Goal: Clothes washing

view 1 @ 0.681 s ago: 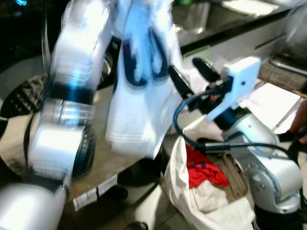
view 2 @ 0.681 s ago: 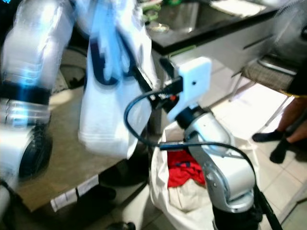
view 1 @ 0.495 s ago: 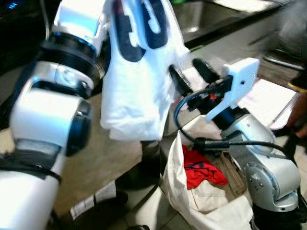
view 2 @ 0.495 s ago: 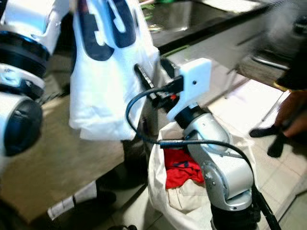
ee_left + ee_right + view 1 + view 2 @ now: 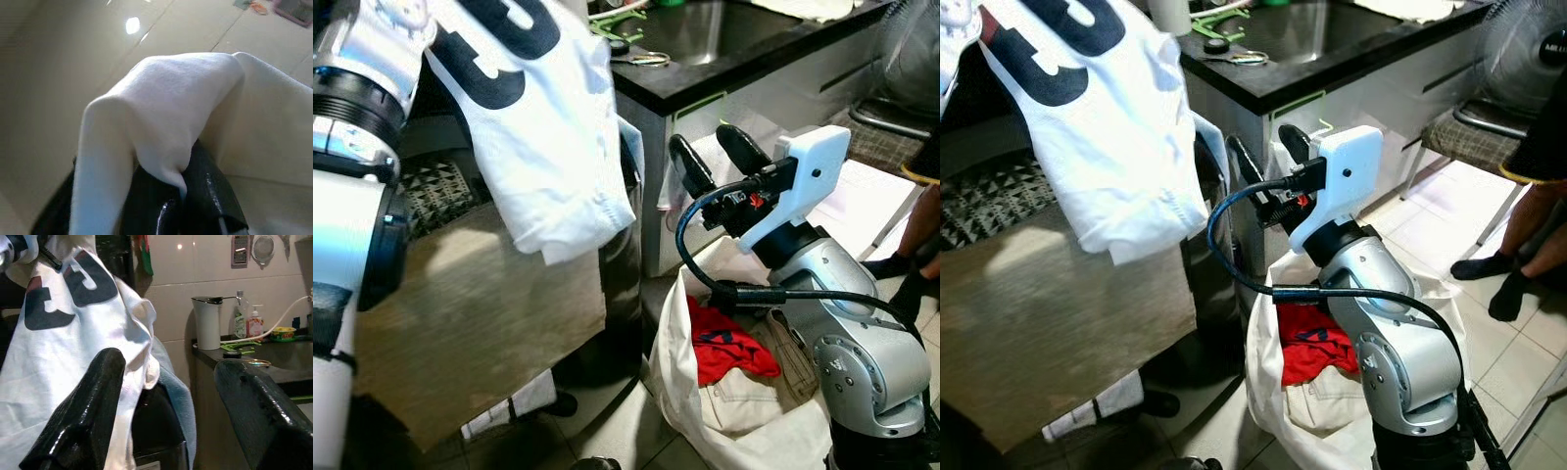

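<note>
White shirt (image 5: 543,137) hangs pinched in the left gripper (image 5: 171,196), right gripper (image 5: 710,157) spread empty; thin pinch, could slip.

Large dark block characters stand printed on the white shirt (image 5: 1102,127), partly cut off and folded, one resembling a "3" in the eye views, none read with certainty; the fan (image 5: 1528,49) bears small letters at the frame edge, too cropped to read.
</note>
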Robot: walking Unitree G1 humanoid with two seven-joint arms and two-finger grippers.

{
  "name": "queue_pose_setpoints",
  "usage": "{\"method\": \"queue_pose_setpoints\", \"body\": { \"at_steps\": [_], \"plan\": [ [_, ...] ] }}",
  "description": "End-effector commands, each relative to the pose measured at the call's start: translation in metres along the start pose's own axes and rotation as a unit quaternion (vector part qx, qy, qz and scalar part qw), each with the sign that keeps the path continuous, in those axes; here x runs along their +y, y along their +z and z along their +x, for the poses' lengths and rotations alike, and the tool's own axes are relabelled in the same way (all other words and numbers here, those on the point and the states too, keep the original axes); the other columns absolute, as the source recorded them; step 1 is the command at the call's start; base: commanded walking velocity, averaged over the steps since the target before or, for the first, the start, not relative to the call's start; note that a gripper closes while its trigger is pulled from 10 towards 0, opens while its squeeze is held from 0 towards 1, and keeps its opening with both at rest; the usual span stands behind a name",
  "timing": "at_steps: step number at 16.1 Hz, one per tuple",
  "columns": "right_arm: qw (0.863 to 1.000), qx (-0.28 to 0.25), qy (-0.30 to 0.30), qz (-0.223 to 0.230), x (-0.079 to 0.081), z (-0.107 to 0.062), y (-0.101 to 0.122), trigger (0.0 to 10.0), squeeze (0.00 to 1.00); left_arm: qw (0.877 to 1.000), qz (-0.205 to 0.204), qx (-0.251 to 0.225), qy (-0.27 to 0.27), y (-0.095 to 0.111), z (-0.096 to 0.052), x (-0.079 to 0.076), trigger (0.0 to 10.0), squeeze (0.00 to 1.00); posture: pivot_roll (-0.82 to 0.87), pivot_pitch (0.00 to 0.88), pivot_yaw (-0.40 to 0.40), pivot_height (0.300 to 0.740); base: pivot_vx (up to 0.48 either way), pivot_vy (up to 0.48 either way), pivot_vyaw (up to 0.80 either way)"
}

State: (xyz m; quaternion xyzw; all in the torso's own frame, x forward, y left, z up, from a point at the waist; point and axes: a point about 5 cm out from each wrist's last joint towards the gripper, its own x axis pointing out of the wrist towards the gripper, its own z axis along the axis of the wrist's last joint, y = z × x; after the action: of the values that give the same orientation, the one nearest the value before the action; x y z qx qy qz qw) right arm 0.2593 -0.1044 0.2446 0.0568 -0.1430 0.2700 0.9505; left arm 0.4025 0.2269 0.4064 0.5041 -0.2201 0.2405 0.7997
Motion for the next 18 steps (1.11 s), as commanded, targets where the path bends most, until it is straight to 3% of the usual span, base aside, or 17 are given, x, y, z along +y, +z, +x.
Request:
{"method": "queue_pose_setpoints", "body": {
  "at_steps": [1, 3, 4, 5, 6, 7, 9, 10, 11, 13, 17, 18],
  "plan": [
    [1.000, -0.002, 0.014, 0.002, 0.005, -0.001, 0.003, 10.0, 0.00, 0.999, 0.026, -0.014, -0.015, -0.001, 0.002, 0.006, 10.0, 0.00, -0.08, 0.000, 0.093, 0.740, 0.000, 0.000, 0.00],
    [1.000, 0.002, 0.017, 0.006, 0.006, -0.003, 0.001, 10.0, 0.00, 0.993, 0.080, -0.045, -0.080, -0.006, -0.010, -0.021, 10.0, 0.00, -0.07, 0.000, 0.087, 0.740, 0.000, 0.000, 0.00],
    [1.000, 0.008, 0.026, 0.005, 0.008, -0.003, 0.000, 10.0, 0.00, 0.986, 0.088, -0.054, -0.128, -0.009, -0.018, -0.038, 10.0, 0.00, -0.07, 0.000, 0.087, 0.740, 0.000, 0.000, 0.00],
    [0.998, 0.030, 0.047, 0.011, 0.012, -0.004, -0.005, 10.0, 0.00, 0.980, 0.055, -0.047, -0.187, -0.013, -0.028, -0.057, 10.0, 0.00, -0.07, 0.000, 0.087, 0.740, 0.000, 0.000, 0.00],
    [0.995, 0.055, 0.078, -0.003, 0.018, -0.008, -0.012, 10.0, 0.00, 0.959, -0.004, -0.019, -0.284, -0.021, -0.045, -0.083, 10.0, 0.00, -0.07, 0.000, 0.085, 0.740, 0.000, 0.000, 0.00],
    [0.995, 0.058, 0.083, -0.002, 0.019, -0.009, -0.013, 10.0, 0.00, 0.956, -0.018, -0.006, -0.294, -0.024, -0.047, -0.087, 10.0, 0.00, -0.07, 0.000, 0.085, 0.740, 0.000, 0.000, 0.00],
    [0.994, 0.068, 0.083, -0.003, 0.019, -0.011, -0.016, 10.0, 0.00, 0.933, -0.077, 0.036, -0.351, -0.034, -0.058, -0.099, 10.0, 0.00, -0.07, 0.000, 0.086, 0.740, 0.000, 0.000, 0.00],
    [0.994, 0.068, 0.081, -0.003, 0.018, -0.011, -0.016, 10.0, 0.00, 0.932, -0.092, 0.044, -0.348, -0.035, -0.059, -0.099, 10.0, 0.04, -0.07, 0.000, 0.086, 0.740, 0.000, 0.000, 0.00],
    [0.995, 0.068, 0.078, -0.003, 0.017, -0.011, -0.015, 10.0, 0.00, 0.931, -0.101, 0.055, -0.346, -0.037, -0.059, -0.099, 10.0, 1.00, -0.07, 0.000, 0.086, 0.740, 0.000, 0.000, 0.00],
    [0.994, 0.072, 0.082, -0.005, 0.017, -0.012, -0.016, 10.0, 0.00, 0.924, -0.125, 0.081, -0.353, -0.041, -0.058, -0.097, 10.0, 1.00, -0.07, 0.000, 0.086, 0.740, 0.000, 0.000, 0.00],
    [0.993, 0.081, 0.085, -0.006, 0.016, -0.013, -0.018, 10.0, 0.00, 0.889, -0.200, 0.154, -0.381, -0.049, -0.061, -0.098, 10.0, 1.00, -0.07, 0.000, 0.086, 0.740, 0.000, 0.000, 0.00],
    [0.993, 0.082, 0.084, -0.006, 0.016, -0.013, -0.018, 10.0, 0.00, 0.886, -0.207, 0.170, -0.377, -0.052, -0.061, -0.097, 10.0, 1.00, -0.07, 0.000, 0.086, 0.740, 0.000, 0.000, 0.00]
  ]
}}
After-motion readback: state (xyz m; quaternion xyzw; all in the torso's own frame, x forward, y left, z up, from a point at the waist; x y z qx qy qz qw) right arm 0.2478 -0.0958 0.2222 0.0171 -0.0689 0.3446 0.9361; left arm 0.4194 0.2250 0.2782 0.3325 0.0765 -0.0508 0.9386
